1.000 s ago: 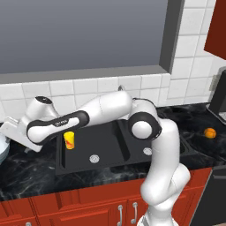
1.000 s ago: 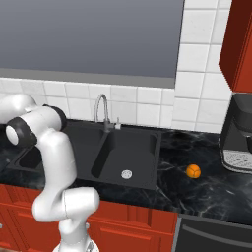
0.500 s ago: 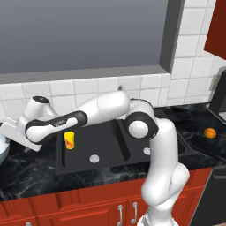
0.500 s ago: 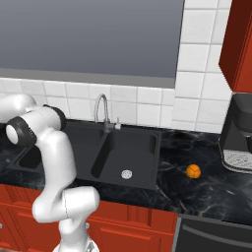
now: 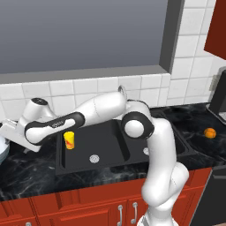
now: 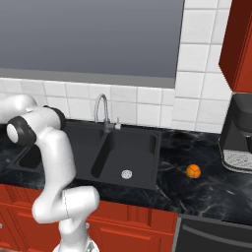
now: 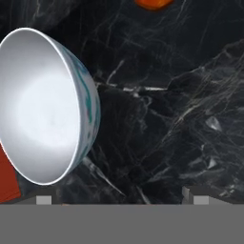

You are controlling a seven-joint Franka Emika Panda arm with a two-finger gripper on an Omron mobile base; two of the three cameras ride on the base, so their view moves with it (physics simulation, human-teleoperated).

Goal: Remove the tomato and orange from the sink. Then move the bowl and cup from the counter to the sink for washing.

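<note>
Reaching far out past the left end of the sink point(image 5: 110, 145), the arm stretches over the dark marble counter point(image 7: 171, 124) with its gripper point(image 7: 119, 200) spread wide and holding nothing. Just beside the gripper on that counter sits the bowl point(image 7: 45, 105), empty, with part of a red-orange ball point(image 7: 153, 4) beyond it. Inside the sink's left basin stands the cup point(image 5: 69, 140). Well to the right of the sink, the orange point(image 6: 193, 171) rests on the counter.

So 2 base cams look forward and down from behind the arm, left and right, both sharing the sink point(image 5: 106, 145). Hand cam sits close over the counter point(image 7: 167, 119).
</note>
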